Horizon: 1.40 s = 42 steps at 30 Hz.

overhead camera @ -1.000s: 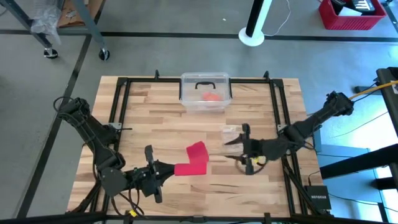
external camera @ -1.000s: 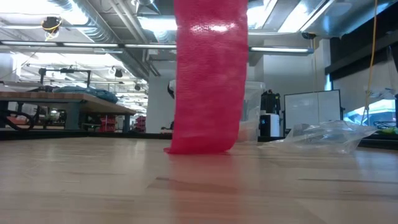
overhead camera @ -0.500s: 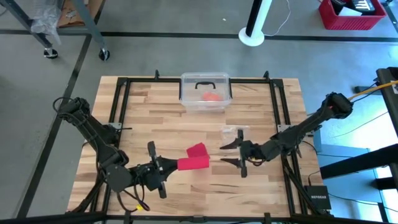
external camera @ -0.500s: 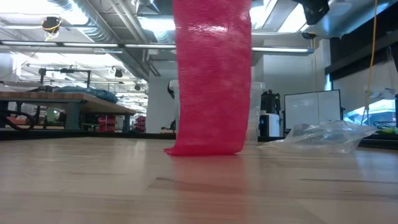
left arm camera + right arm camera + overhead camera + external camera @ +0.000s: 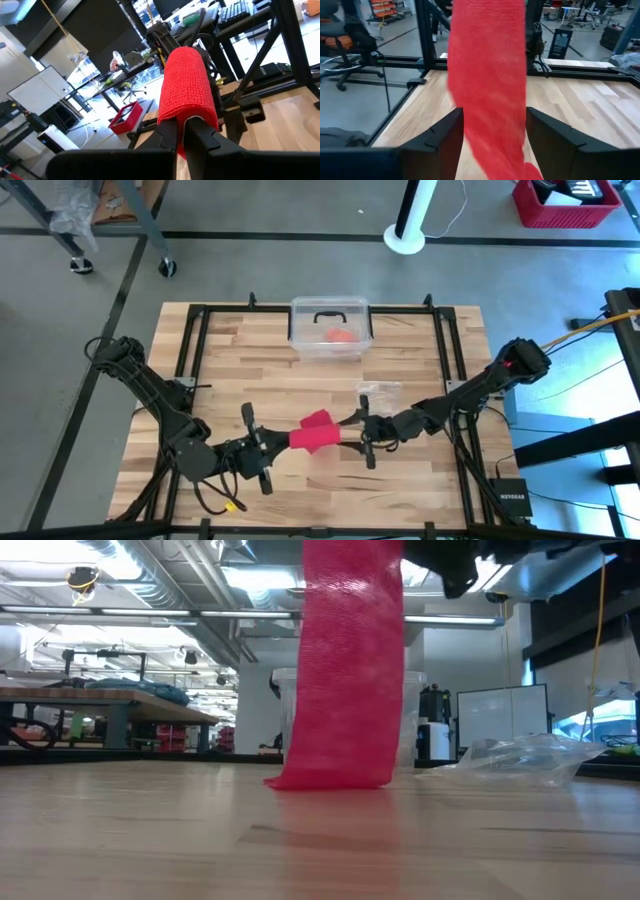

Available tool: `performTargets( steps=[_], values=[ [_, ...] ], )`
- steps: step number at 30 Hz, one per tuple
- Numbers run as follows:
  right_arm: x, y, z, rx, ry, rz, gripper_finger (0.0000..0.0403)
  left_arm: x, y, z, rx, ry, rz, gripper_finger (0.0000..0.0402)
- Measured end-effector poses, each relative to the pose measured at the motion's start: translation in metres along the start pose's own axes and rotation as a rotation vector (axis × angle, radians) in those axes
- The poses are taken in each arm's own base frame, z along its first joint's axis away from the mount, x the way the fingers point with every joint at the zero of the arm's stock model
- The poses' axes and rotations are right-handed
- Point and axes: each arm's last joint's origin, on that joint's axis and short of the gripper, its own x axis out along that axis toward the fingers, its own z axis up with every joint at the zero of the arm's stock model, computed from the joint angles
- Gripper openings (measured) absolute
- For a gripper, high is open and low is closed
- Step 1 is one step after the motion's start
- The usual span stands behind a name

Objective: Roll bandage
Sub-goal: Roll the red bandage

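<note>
Bandage (image 5: 345, 670) hangs down to the table (image 5: 320, 840) (low view only).

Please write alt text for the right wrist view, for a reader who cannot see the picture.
A bright red bandage hangs down between the right gripper's two open dark jaws, close to the camera. Behind it a light wooden table with a black frame reaches toward a workshop room.

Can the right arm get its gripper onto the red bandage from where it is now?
Probably yes. The right gripper is open, its fingers either side of the bandage, which the left gripper holds up off the table; nothing stands between.
</note>
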Motion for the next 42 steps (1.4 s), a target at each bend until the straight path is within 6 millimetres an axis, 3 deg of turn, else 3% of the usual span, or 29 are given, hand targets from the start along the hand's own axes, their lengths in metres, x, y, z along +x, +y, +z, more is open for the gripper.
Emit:
performTargets(
  steps=[5,17,21,26,28,33,42],
  values=[
    [0.01,0.004,0.006,0.002,-0.014,0.045,0.0211,0.0,0.0,0.0,-0.004,-0.008,-0.015,0.0004],
    [0.036,0.016,-0.004,-0.039,0.034,0.099,0.0204,0.005,0.002,-0.001,-0.018,0.0,0.001,0.0004],
    [0.037,0.017,-0.002,-0.037,0.03,0.138,0.0156,0.004,0.002,-0.001,0.002,-0.001,-0.001,0.0004],
    [0.037,0.018,-0.002,-0.04,0.032,0.162,0.004,0.002,0.001,0.0,0.015,0.007,0.016,0.0004],
    [0.036,0.021,-0.002,-0.06,0.031,0.172,0.0011,0.002,0.002,-0.001,0.016,0.02,0.041,0.0004],
    [0.031,0.036,0.003,-0.098,0.006,0.149,0.0017,0.0,0.003,0.0,0.039,0.042,0.09,0.0004],
    [0.022,0.084,0.042,-0.224,-0.039,0.168,0.0011,0.009,0.009,-0.003,-0.037,0.053,0.128,0.0004]
  ],
)
